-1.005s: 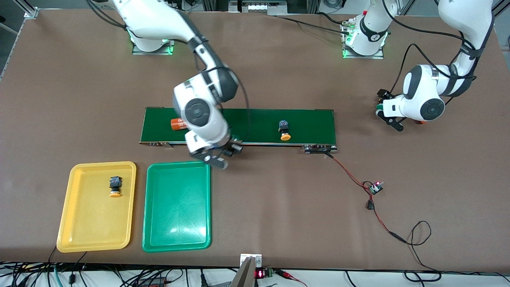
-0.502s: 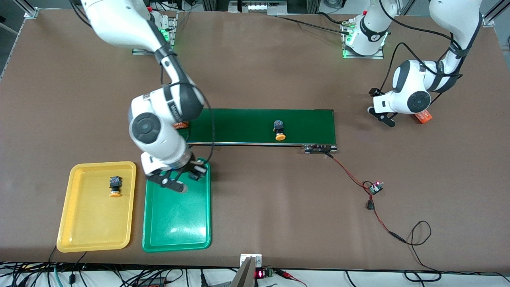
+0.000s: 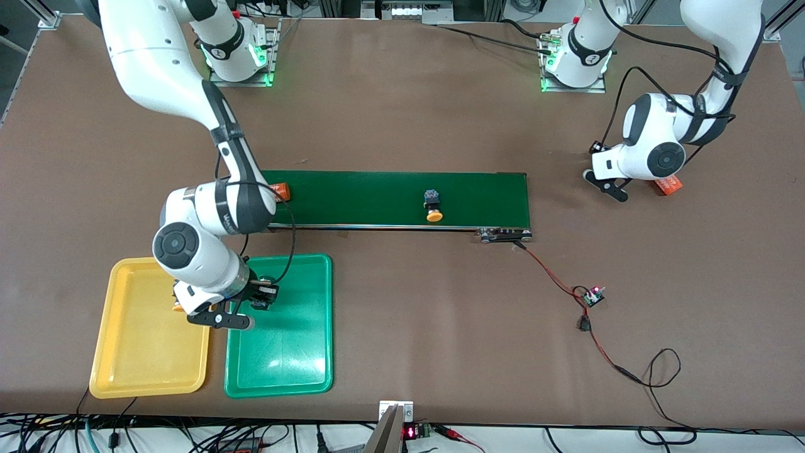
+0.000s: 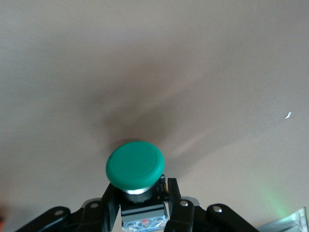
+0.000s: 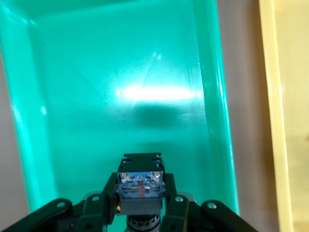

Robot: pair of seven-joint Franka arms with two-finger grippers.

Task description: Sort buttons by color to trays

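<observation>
My right gripper (image 3: 260,297) hangs over the green tray (image 3: 295,358), at its edge beside the yellow tray (image 3: 126,358). It is shut on a button (image 5: 140,169) whose black-blue body faces the tray floor (image 5: 96,96); the cap's colour is hidden. My left gripper (image 4: 142,193) is shut on a green-capped button (image 4: 135,164), low over bare table off the belt's end at the left arm's end (image 3: 605,179). A yellow-capped button (image 3: 433,206) lies on the belt. Only an orange sliver of another button (image 3: 178,308) shows in the yellow tray under my right arm.
The dark-green conveyor belt (image 3: 377,189) runs across the middle, with an orange cylinder (image 3: 281,190) at its end nearest the right arm. Another orange piece (image 3: 668,184) lies by the left arm. A small circuit board (image 3: 592,296) on red-black wires sits nearer the camera.
My right arm swung from the belt's edge to over the green tray, carrying its button. My left gripper closed on the green button. The yellow button and orange cylinder drifted along the belt.
</observation>
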